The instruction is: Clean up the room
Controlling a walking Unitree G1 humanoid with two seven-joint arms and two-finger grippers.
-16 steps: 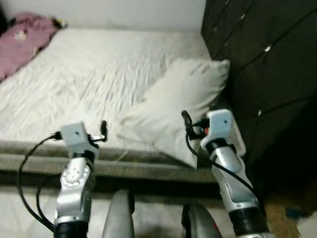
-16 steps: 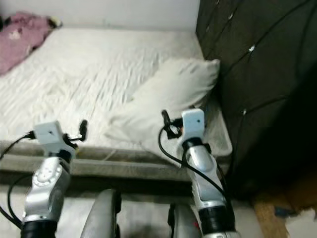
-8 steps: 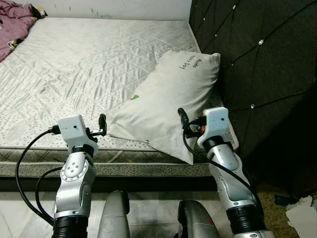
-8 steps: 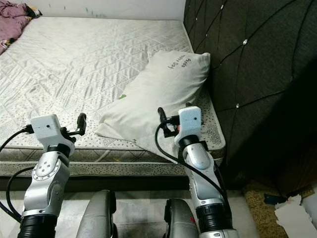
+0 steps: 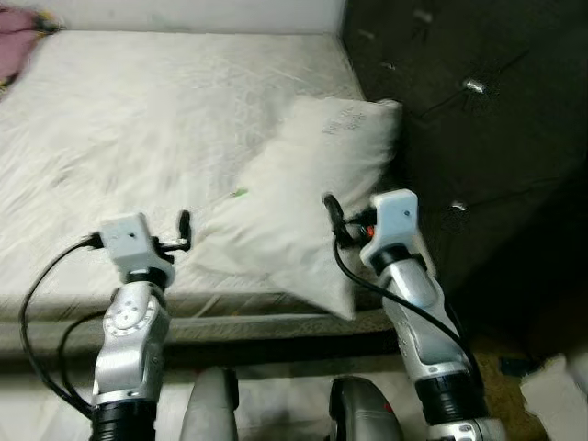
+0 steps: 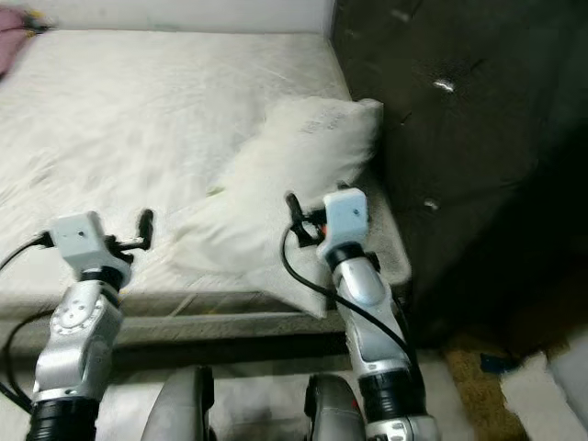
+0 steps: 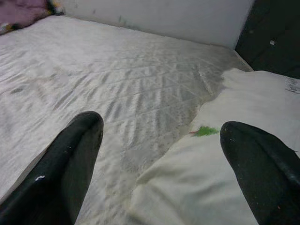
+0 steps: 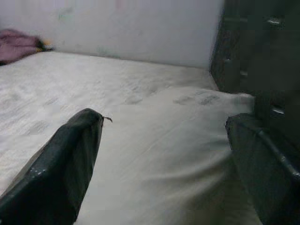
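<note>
A white pillow (image 5: 308,188) with small print and a green mark lies askew on the bed's right side, against the headboard, with one corner hanging over the front edge. My left gripper (image 7: 161,129) is open and held low, just before the pillow's left corner and the bare mattress (image 5: 138,119). My right gripper (image 8: 164,122) is open too and hovers over the pillow's near end without touching it. In the left eye view the left gripper (image 5: 184,230) and right gripper (image 5: 333,216) are raised side by side at the bed's front edge. Nothing is between either pair of fingers.
A dark tufted headboard (image 5: 459,110) rises along the right of the bed. Pink clothing (image 7: 23,11) lies at the far left corner by the white wall. The grey bed frame edge (image 5: 55,326) runs across in front of me. Pale litter (image 6: 551,386) lies on the floor at the right.
The whole picture has shifted a little and blurred, so the camera moved. Both arms keep the same raised pose before the bed, and the pillow lies as before.
</note>
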